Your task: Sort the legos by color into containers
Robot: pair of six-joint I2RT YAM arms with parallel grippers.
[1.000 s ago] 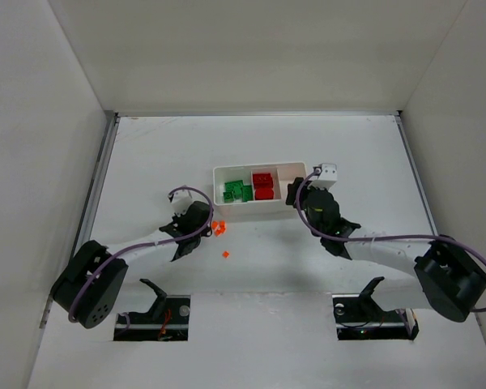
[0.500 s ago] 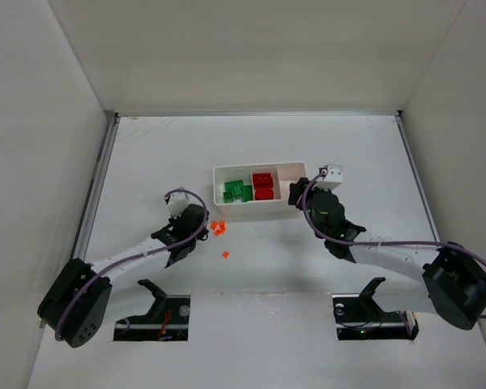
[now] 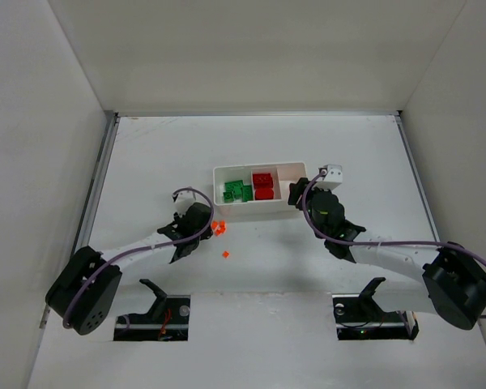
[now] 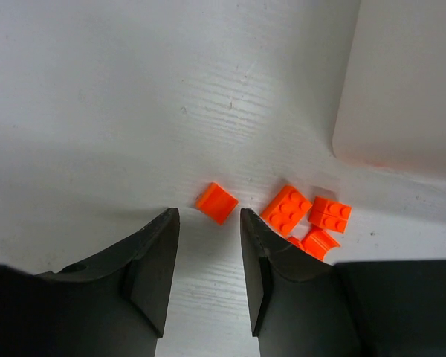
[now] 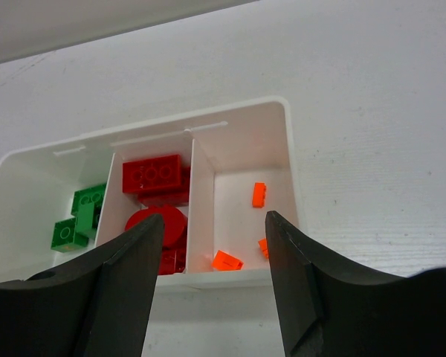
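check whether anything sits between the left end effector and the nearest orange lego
Nothing visible does. The orange lego lies on the table just ahead of the open left end effector; the other orange legos sit off to one side, not between.

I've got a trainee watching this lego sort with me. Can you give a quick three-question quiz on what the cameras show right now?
1. True or false: the right compartment of the tray already holds orange legos.
2. The loose orange bricks lie: A) on the table, just ahead of the left gripper; B) in the green compartment; C) stacked on the tray's rim.
3. Fill in: the middle compartment holds ___ legos.
Key: 1 true; 2 A; 3 red legos.
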